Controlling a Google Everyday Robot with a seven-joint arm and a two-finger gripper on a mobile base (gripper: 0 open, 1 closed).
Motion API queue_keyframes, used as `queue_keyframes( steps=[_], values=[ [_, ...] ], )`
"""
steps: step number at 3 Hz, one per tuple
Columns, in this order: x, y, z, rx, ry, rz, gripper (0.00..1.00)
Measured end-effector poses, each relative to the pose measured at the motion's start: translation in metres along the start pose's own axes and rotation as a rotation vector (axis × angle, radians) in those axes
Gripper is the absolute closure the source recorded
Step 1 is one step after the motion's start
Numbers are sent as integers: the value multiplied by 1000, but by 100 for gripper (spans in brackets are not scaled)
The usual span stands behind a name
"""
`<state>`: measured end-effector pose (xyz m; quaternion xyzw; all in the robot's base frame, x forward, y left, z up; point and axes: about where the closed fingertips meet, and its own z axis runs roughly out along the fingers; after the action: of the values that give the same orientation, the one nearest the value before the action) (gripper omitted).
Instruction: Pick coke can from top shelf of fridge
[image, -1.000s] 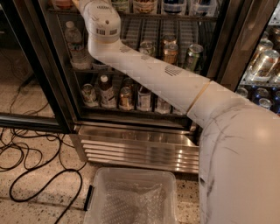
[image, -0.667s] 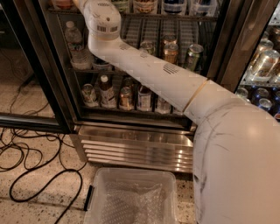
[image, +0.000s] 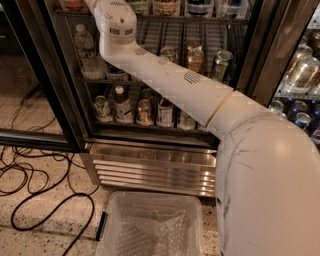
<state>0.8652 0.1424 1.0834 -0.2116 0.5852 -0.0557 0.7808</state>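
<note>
Since only container bases (image: 165, 6) show on the uppermost visible wire rack (image: 235, 20) of the large dark-framed glass-door fridge (image: 155, 170), I cannot single out the coke can. My white arm (image: 170, 85) angles upward there; my gripper lies beyond the upper edge, state indeterminable.

Fridge (image: 155, 170): dark frame, door open, wire racks holding bottles (image: 84, 46) and cans (image: 195, 60), steel grille below. Gripper beyond top edge, unseen.

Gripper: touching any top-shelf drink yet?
Cannot tell. The camera view shows the arm reaching into the fridge and leaving the frame's top edge; the gripper is out of sight.
</note>
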Motion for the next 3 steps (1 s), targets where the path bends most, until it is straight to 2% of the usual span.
queue_keyframes(
  steps=[1, 2, 3],
  values=[
    [0, 2, 1, 2, 0, -4, 41],
    [0, 2, 2, 4, -4, -1, 59],
    [0, 2, 2, 4, -4, -1, 83]
  ],
)
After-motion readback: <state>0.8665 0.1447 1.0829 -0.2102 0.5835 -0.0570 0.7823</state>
